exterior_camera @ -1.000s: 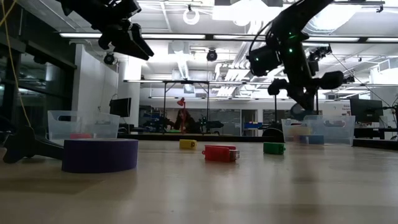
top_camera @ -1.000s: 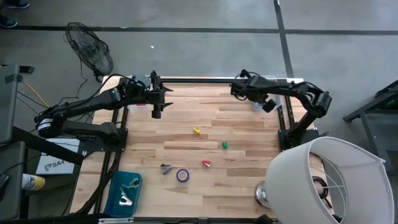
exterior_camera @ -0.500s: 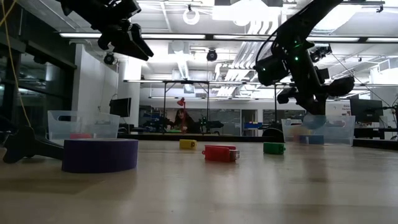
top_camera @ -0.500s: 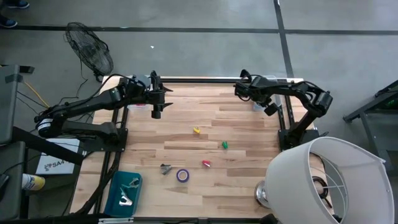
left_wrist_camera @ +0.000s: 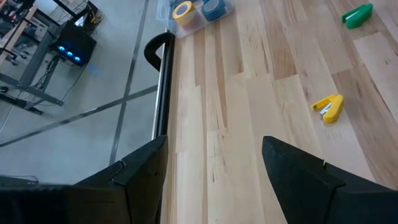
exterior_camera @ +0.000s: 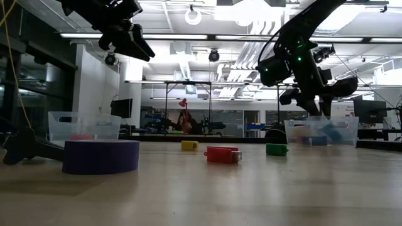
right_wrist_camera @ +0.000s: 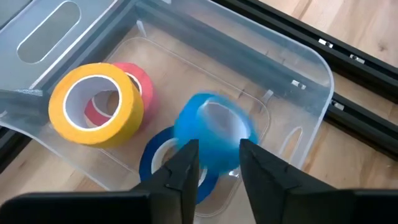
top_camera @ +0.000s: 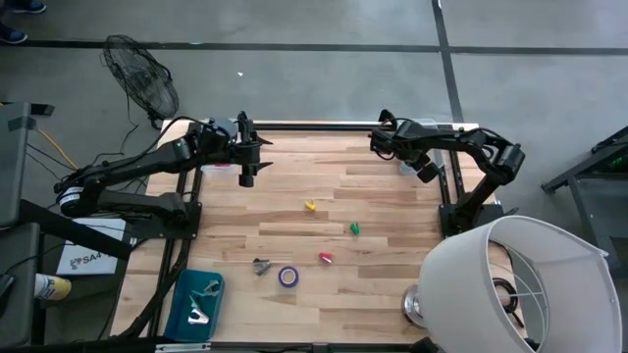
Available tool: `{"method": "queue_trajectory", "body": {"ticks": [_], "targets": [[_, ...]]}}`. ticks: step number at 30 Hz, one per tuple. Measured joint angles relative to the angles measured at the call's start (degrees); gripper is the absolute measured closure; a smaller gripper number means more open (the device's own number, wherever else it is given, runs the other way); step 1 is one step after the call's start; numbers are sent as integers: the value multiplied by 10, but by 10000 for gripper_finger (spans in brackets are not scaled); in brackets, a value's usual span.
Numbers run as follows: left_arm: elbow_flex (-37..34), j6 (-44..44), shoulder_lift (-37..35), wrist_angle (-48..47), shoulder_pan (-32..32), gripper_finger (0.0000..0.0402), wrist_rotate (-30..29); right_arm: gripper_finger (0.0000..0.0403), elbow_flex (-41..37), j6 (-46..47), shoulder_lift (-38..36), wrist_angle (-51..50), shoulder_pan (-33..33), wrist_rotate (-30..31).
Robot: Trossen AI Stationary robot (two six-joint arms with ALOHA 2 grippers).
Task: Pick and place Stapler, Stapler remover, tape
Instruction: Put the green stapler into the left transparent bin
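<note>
My right gripper [top_camera: 426, 169] [right_wrist_camera: 221, 171] is open above a clear bin [right_wrist_camera: 298, 56] at the table's far right. A light-blue tape roll [right_wrist_camera: 211, 127] shows blurred just beyond the fingers, over a dark-blue roll [right_wrist_camera: 152, 158]; it sits tilted inside the bin in the low view [exterior_camera: 331, 130]. A yellow roll [right_wrist_camera: 93, 102] and a pink roll [right_wrist_camera: 138, 84] lie in the same bin. My left gripper [top_camera: 247, 176] [left_wrist_camera: 214, 174] hangs open, high over the far left. The purple tape [top_camera: 287, 277] [exterior_camera: 100, 156] lies flat on the table near the front.
Yellow [top_camera: 310, 205], green [top_camera: 354, 228] and red [top_camera: 325, 258] staplers and a dark staple remover [top_camera: 261, 265] lie mid-table. A blue-green tray [top_camera: 196, 299] sits on the table at the near-left corner. A second clear bin [exterior_camera: 85, 129] is far left. A lampshade [top_camera: 520, 284] stands at the right.
My right gripper moved toward the table's right and down over the clear bin. It let go of the light-blue tape, which dropped from below the fingers into the bin.
</note>
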Motion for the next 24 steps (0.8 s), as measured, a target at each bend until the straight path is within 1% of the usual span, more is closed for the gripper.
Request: {"method": "queue_trajectory", "body": {"ticks": [6, 11, 15, 18, 21, 24], "targets": [[0, 0, 0, 0, 0, 145, 0, 274, 1, -9, 0, 2, 2, -8], [0, 0, 0, -3, 0, 145, 0, 269, 14, -80, 0, 5, 2, 3], [0, 0, 0, -3, 0, 145, 0, 269, 34, -178, 0, 17, 5, 34], [0, 0, 0, -4, 0, 145, 0, 269, 52, -252, 0, 37, 17, 72], [0, 0, 0, -8, 0, 145, 0, 269, 68, -347, 0, 88, 34, 100], [0, 0, 0, -11, 0, 145, 0, 269, 75, -468, 0, 169, 53, 108]]}}
